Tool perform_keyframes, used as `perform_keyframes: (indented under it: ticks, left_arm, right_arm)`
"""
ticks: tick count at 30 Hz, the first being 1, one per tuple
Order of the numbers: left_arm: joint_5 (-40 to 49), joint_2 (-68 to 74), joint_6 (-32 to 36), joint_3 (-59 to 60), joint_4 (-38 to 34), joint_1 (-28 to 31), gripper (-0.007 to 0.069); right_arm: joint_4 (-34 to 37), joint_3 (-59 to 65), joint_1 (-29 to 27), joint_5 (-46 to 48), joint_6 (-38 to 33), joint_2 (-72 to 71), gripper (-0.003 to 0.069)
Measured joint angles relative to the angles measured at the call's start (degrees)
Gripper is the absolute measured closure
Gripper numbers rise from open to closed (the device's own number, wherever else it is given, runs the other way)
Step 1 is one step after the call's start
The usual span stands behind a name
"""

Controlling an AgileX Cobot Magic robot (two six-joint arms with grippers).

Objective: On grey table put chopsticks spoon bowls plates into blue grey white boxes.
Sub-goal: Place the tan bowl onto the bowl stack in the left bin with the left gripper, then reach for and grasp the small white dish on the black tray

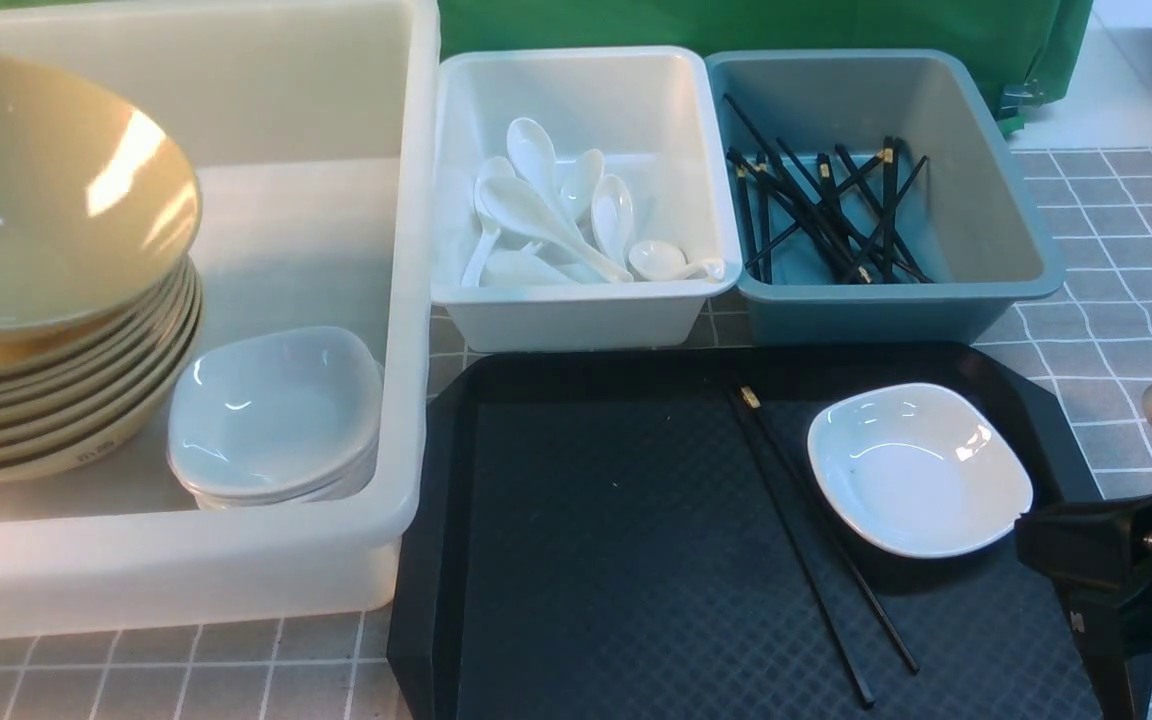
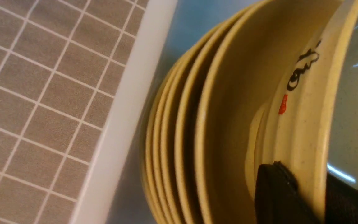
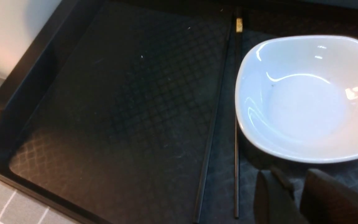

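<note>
The spoons [image 1: 556, 215] and most chopsticks [image 1: 826, 215] are boxed. The left hand [image 2: 309, 186] grips the top bowl [image 1: 46, 190], tilted on the stack [image 1: 66, 420] in the big box [image 1: 406, 300]. One plate [image 1: 918, 468] and two chopsticks [image 1: 803, 540] lie on the tray [image 1: 586, 520]; the right hand [image 3: 294, 193], seemingly open and empty, hovers nearby.

White plate [image 1: 919, 468] beside two black chopsticks [image 1: 802, 548]; bowls [image 1: 66, 400] stacked in large box [image 1: 186, 580]

1. A black octagonal plastic tray [image 1: 586, 560] with a diamond-textured floor and a raised rim lies flat.
2. A green fabric backdrop [image 1: 736, 25] hangs at the far side.
</note>
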Motion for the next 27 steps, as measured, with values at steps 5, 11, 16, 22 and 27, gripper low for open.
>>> perform_keyframes:
  ticks: [5, 11, 16, 22, 27]
  left_arm:
    - [-2.73, 0.09, 0.63, 2.26, 2.21, -0.06, 0.0438]
    - [-2.2, -0.23, -0.35, 2.61, 1.03, -0.43, 0.0179]
    - [-1.68, -5.1, -3.06, 2.68, 4.45, -0.43, 0.0069]
    - [-2.12, -12.66, -6.94, 2.68, 2.03, -2.39, 0.0118]
    - [-1.94, -18.55, 0.12, 2.68, -1.22, -16.3, 0.0341]
  right_arm:
    - [0.05, 0.0, 0.0, 0.0, -0.83, 0.0, 0.0486]
    - [0.07, 0.0, 0.0, 0.51, -1.63, 0.0, 0.0486]
    - [0.07, 0.0, 0.0, 1.88, -4.22, 0.0, 0.0485]
    - [-0.18, 0.0, 0.0, 2.28, -5.55, 0.0, 0.0485]
    - [-5.38, -1.36, 0.0, 4.6, -0.5, 1.95, 0.0452]
